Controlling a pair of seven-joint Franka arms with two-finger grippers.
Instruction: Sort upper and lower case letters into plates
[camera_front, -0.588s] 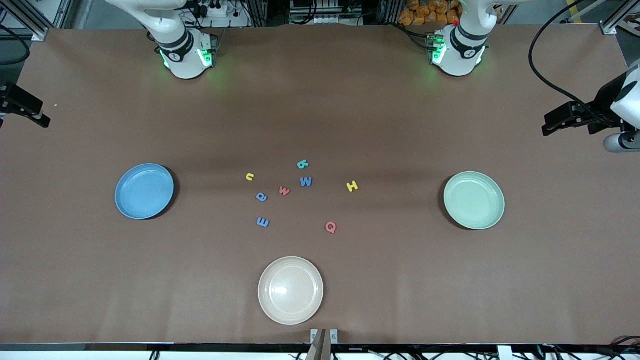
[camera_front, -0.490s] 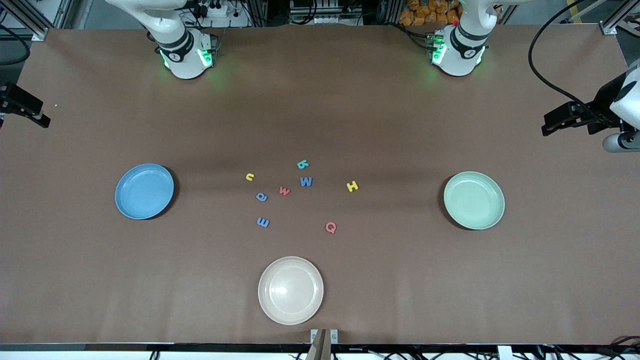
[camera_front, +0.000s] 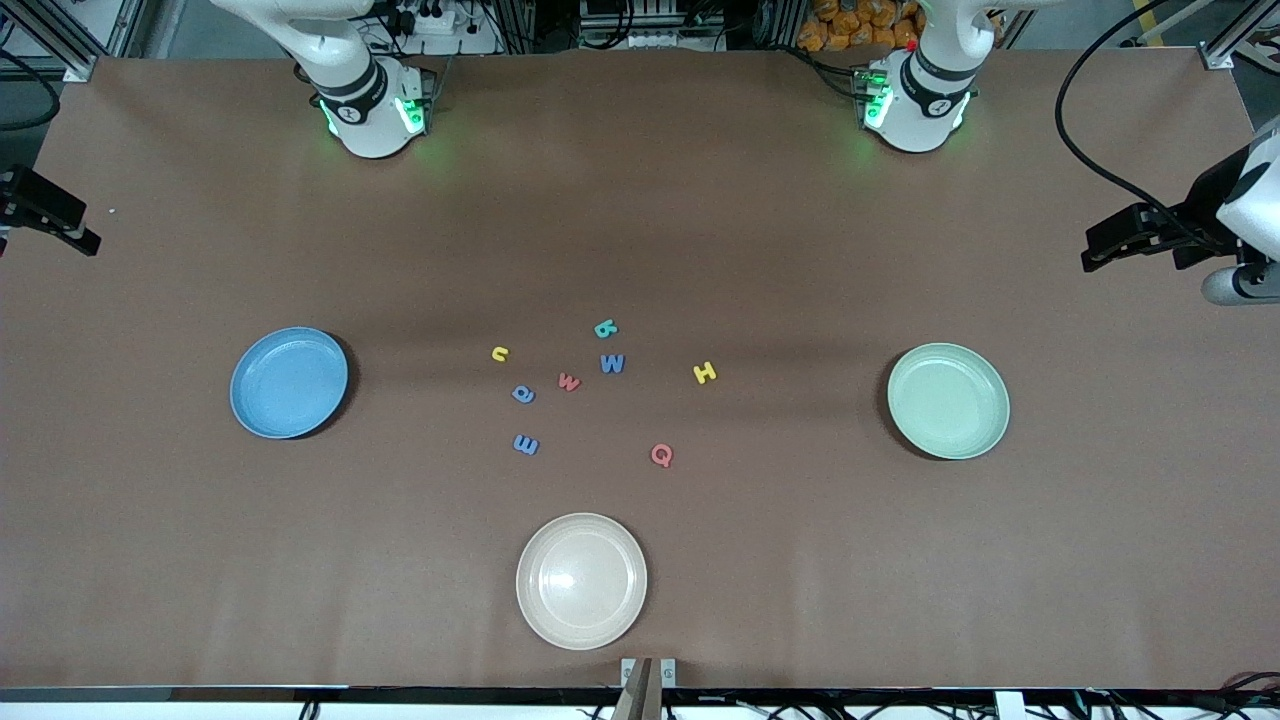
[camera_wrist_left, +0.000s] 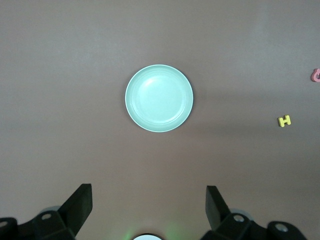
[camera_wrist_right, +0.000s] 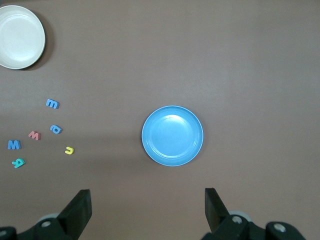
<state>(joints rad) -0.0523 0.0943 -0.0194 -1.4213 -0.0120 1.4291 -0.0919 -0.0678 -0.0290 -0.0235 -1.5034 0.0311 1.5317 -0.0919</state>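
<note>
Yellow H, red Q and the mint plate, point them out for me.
Yellow H (camera_front: 705, 373): front view, on its crossbar.
Red Q (camera_front: 661, 455): front view, on its ring.
Mint plate (camera_wrist_left: 159, 98): left wrist view, on its bare middle.

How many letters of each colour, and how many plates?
Yellow letters: 2, the u and the H
Teal letters: 1
Blue letters: 3, at
Red-pink letters: 2, at
Plates: 3, blue, mint green, cream
Total: 8 letters, 3 plates, 11 things
</note>
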